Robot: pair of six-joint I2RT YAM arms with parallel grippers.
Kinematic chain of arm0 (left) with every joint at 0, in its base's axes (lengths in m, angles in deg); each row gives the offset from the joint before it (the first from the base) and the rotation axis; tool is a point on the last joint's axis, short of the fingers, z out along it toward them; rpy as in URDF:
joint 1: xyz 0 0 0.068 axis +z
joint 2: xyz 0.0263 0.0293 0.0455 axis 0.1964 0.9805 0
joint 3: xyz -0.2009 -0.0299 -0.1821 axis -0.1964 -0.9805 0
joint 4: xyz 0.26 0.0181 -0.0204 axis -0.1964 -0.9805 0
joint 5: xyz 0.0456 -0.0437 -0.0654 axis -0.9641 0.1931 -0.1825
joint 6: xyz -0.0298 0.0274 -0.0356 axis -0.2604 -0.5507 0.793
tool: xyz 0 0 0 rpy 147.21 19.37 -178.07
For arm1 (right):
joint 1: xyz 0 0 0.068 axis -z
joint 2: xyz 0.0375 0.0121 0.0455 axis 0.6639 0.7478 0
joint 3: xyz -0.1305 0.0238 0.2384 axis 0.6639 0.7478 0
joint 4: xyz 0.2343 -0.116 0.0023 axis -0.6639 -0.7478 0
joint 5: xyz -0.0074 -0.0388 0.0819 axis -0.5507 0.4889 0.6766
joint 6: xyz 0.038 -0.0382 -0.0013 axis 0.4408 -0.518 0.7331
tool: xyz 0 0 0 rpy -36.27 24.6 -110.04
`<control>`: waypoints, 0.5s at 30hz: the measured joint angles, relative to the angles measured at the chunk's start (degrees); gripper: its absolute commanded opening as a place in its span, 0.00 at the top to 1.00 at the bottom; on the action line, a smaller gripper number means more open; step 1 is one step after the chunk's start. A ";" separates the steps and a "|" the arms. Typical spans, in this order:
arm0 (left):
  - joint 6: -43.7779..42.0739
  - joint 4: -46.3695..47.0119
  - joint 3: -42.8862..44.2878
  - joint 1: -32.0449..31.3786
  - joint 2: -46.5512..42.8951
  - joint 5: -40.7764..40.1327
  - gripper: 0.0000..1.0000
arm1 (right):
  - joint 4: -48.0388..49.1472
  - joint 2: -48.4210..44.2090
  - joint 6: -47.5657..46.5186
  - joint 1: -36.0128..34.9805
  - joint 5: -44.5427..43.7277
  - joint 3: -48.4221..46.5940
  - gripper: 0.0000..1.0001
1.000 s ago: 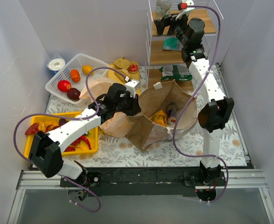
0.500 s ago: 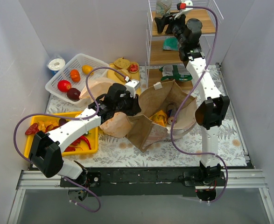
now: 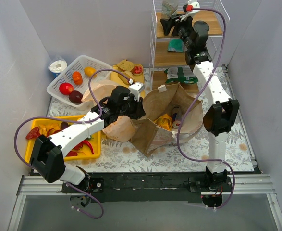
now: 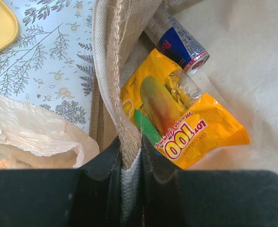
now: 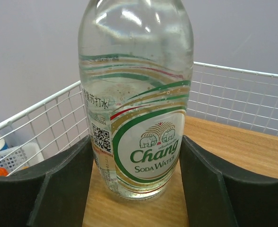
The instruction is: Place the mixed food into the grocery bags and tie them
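The brown bag [image 3: 150, 137] stands open mid-table with an orange snack packet [image 4: 186, 127] and a metal can [image 4: 176, 42] inside. My left gripper [image 3: 131, 107] is shut on the bag's woven left rim. The crinkly peach bag [image 3: 119, 129] lies just left of it, also in the left wrist view [image 4: 30, 132]. My right gripper [image 3: 167, 21] reaches onto the top shelf. Its fingers [image 5: 58, 179] press both sides of the clear bottle [image 5: 139, 94], which stands upright on the wooden shelf [image 5: 233, 142]. Peppers [image 3: 83, 144] lie in a yellow tray [image 3: 59, 119].
A white basket [image 3: 90, 62] with round fruit sits at the back left, bread pieces [image 3: 125, 65] on a board beside it. Green foil packets [image 3: 181, 74] lie on the lower shelves. White wire rails [image 5: 224, 94] fence the top shelf.
The right gripper has shifted slightly on the top shelf around the bottle, and its elbow has swung a little. The left arm has not moved.
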 measured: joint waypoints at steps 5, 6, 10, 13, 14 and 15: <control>0.13 0.17 0.00 0.02 0.07 0.00 1.00 | -0.13 -4.50 -0.76 0.00 -0.90 5.57 0.75; 0.31 0.28 0.00 0.02 0.15 0.00 1.00 | -0.22 -5.05 -0.87 0.00 -0.98 6.21 0.75; 1.86 0.17 1.90 0.04 2.60 -0.44 1.00 | -0.61 -5.68 -0.92 0.00 -1.03 6.88 0.78; 3.23 -0.31 5.81 0.20 6.78 -0.44 1.00 | -0.50 -5.95 -0.92 0.00 -1.18 7.30 0.86; 3.80 -1.03 7.78 0.31 8.76 -0.46 1.00 | -0.52 -6.10 -0.90 0.02 -1.16 7.54 0.93; 4.28 -1.29 9.55 0.33 10.60 -0.46 1.00 | -0.35 -6.43 -0.90 0.02 -1.16 8.04 0.97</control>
